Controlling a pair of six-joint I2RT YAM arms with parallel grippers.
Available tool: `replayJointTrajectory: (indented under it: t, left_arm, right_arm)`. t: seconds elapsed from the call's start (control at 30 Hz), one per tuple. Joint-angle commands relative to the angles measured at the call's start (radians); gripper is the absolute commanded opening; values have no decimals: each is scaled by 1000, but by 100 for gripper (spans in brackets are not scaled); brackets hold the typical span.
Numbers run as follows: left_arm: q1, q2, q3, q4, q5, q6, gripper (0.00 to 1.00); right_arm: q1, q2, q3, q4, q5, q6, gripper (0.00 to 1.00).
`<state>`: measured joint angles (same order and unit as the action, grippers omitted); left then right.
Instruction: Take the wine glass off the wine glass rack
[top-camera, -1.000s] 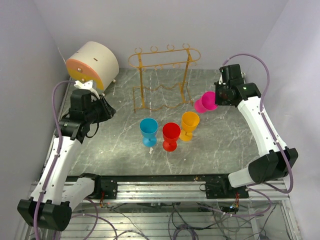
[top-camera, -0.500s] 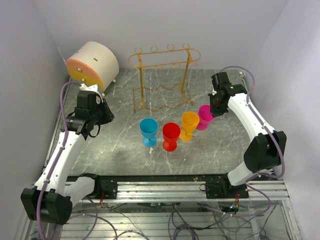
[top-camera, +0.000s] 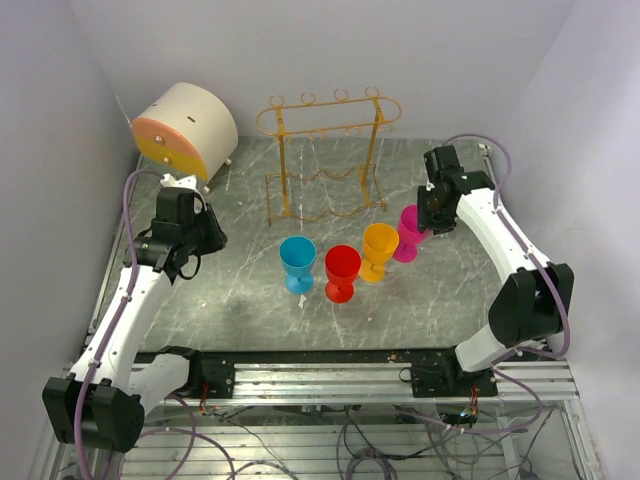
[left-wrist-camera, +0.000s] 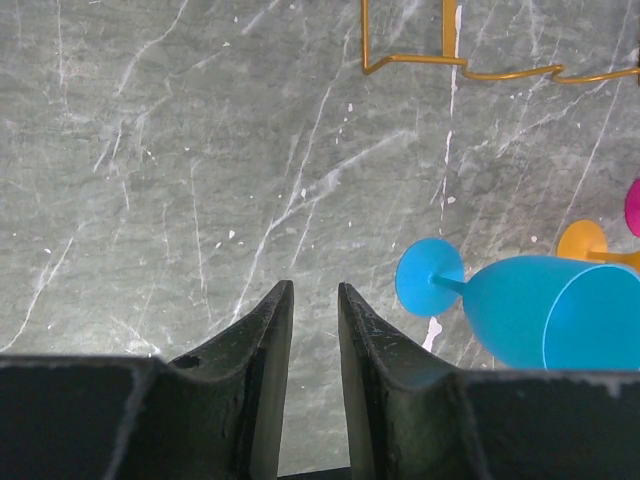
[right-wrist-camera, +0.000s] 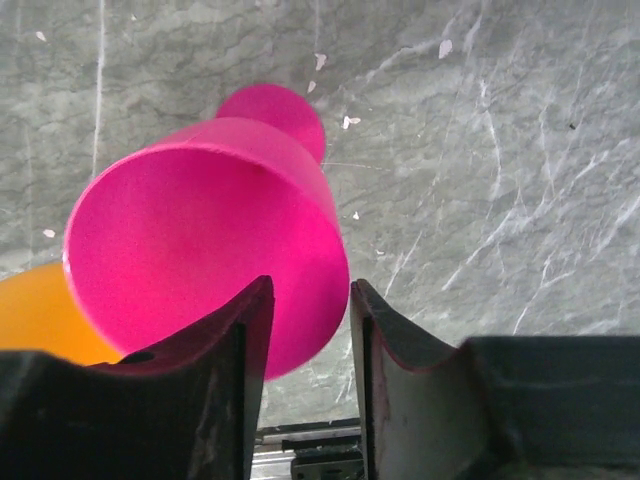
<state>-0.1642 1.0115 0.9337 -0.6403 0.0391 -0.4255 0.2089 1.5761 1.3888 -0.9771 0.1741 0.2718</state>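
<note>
The pink wine glass (right-wrist-camera: 200, 230) is off the wine glass rack (top-camera: 283, 165). It stands on its foot on the marble table (top-camera: 240, 290), in front of the rack's right end. The right gripper (right-wrist-camera: 310, 290) is opening around the wall of the bowl at the rim, with 1 finger across the mouth and 1 outside. The bowl shows only its own pink inside.

3 more glasses share a row with it in front of the rack. A blue glass (left-wrist-camera: 520, 315) stands ahead of the rack's left upright, its bowl showing only blue inside. A red glass (top-camera: 341, 268) stands ahead of the rack's middle, farthest from it. An orange glass (top-camera: 379, 245) is just beside the pink one; whether those 2 touch cannot be told.

The left gripper (left-wrist-camera: 315, 295) hangs well left of the rack over bare marble, its fingers drawn nearly together with only a slit and nothing between them. A cream round drawer box (top-camera: 190, 120) sits to the rack's left, near the back corner.

A strip of bare marble separates the rack's feet from the row. A wider stretch opens left of the blue glass. Right of the pink glass, marble runs to the table edge by the wall.
</note>
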Motion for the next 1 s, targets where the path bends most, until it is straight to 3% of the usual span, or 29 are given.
replayJointTrajectory:
  t: [0.0,0.3,0.47,0.53,0.57,0.6,0.97]
  left_arm:
    - [2,-11,5,13,-28,16,36]
    - [2,-34,-6,8,-39,17,36]
    - [2,-52,4,5,-53,13,36]
    - [2,-78,-2,13,-61,9,36]
    - [2,-92,-7,19,-62,8,37]
    - [2,-108,-12,26,-64,6,37]
    - [2,-124,-22,27,-96,-4,37]
  right_arm:
    - [-6,-87,41,28,-16,15,38]
    - [-6,-217,118,111,-84,18,45]
    - [-5,-348,14,305,-78,71,53]
    - [-5,-408,-47,392,-43,106,77]
    - [-6,-435,-78,447,-29,120,94]
    - [-5,-461,-105,483,-4,135,99]
    - [-5,-570,-229,616,61,141,100]
